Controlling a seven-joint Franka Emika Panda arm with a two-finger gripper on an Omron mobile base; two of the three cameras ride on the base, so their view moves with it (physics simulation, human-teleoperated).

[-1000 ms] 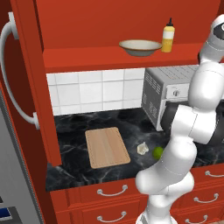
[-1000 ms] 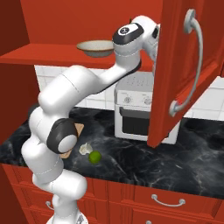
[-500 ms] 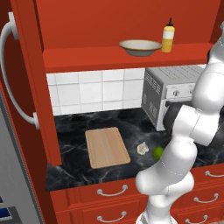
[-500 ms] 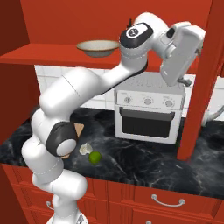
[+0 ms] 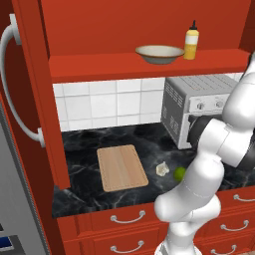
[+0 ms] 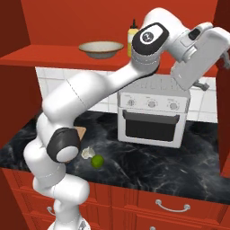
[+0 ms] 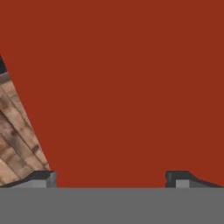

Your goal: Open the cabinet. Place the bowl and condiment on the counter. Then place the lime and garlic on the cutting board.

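Red door panel spreads just ahead of the hand (image 7: 111, 179); its fingertips (image 7: 43, 178) stand wide apart with nothing between them. Nearest on the black worktop (image 5: 84, 199) lie the lime (image 6: 97, 161) and garlic (image 6: 88, 153), touching or nearly so, just beside the board (image 5: 122, 167). Farther back, on the shelf of the open cabinet (image 5: 149, 64), the bowl (image 5: 159, 53) sits just left of the condiment (image 5: 191, 44); both lie to the hand's left, at about its height. The risk, I judge: swinging in, the bulky wrist could clip the door edge or topple the bottle into the bowl.
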